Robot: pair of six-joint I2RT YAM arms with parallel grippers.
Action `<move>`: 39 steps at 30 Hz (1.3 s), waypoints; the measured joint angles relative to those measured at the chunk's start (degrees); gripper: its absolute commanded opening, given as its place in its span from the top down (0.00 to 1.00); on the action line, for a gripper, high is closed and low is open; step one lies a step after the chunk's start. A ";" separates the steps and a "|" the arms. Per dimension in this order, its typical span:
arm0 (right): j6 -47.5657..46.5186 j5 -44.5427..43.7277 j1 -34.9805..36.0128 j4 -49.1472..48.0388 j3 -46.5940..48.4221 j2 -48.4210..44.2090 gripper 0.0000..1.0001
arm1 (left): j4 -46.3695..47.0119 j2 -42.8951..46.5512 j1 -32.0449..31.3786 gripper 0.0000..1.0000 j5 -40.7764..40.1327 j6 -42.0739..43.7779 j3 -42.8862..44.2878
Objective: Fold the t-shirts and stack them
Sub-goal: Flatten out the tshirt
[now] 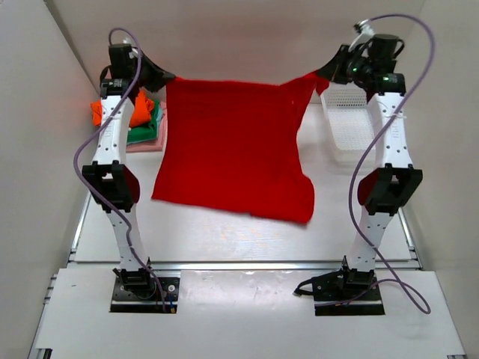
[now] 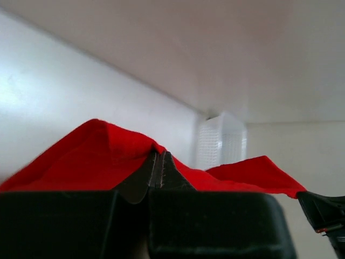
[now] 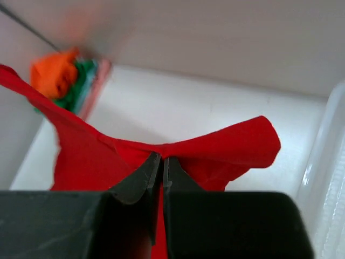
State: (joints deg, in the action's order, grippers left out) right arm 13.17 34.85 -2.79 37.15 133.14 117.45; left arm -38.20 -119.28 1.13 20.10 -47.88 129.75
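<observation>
Item: red t-shirt [image 1: 232, 149], large, hung as a sheet across the centre of the top view, its lower hem drooping toward the table [image 1: 224, 247].

Handling, judged: light, limp, non-fragile cloth that sagged between holds and would likely slip from a thin pinch. It was best taken at the upper corners or shoulder seams.

Holds: left end effector [image 1: 159, 76] clenched on the upper-left corner; right end effector [image 1: 326, 73] clenched on the upper-right corner, beside a sleeve.

Also: orange, green and pink t-shirts [image 1: 142, 123] piled at upper left, partly hidden behind the left arm [image 1: 112, 149].

Unclear: collar not discernible; hem-to-table contact uncertain; basket [image 1: 352, 127] partly behind the right arm [image 1: 389, 149].
</observation>
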 measured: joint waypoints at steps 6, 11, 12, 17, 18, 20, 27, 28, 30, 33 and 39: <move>5.64 4.09 -5.29 -8.48 1.07 -8.15 1.00 | 5.86 4.52 4.22 1.00 6.36 -5.11 3.69; 4.15 4.98 -5.40 -9.75 -5.05 -19.28 1.00 | 8.35 19.43 4.46 1.00 7.76 -3.21 -7.93; 3.28 4.55 -5.01 -9.14 -7.72 -21.68 1.00 | 8.68 22.49 4.17 1.00 7.52 -2.19 -11.26; -0.76 -1.77 -1.53 -6.25 -26.93 -31.89 1.00 | 6.62 35.82 2.21 1.00 4.33 1.62 -32.65; -1.16 -3.54 -0.81 -6.10 -32.41 -34.10 1.00 | 6.08 38.12 1.42 1.00 2.84 2.25 -38.42; -1.36 -8.41 1.01 -4.44 -44.83 -39.04 1.00 | 5.86 41.20 0.15 1.00 0.28 3.02 -49.53; 0.42 -22.95 10.84 10.16 -67.89 -55.39 1.00 | -1.16 46.80 -3.06 1.00 -5.79 2.43 -84.52; 0.90 -23.56 12.37 11.45 -68.87 -58.05 1.00 | -2.67 47.60 -3.32 1.00 -6.84 2.49 -85.68; 1.70 -24.09 14.93 12.92 -70.12 -62.49 1.00 | -3.69 49.86 -3.63 1.00 -8.66 2.91 -85.90; 1.84 -21.92 15.37 13.29 -72.08 -64.70 1.00 | -2.91 52.19 -3.54 1.00 -9.64 3.02 -84.96; 0.57 -19.04 12.37 7.02 -72.50 -52.52 1.00 | 1.01 47.01 -1.95 1.00 -9.07 2.10 -83.01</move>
State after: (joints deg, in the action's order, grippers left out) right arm 13.74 15.81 9.58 44.16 60.64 64.93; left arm -37.19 -72.27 -0.82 11.03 -45.78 46.74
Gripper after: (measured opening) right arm 0.011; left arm 0.022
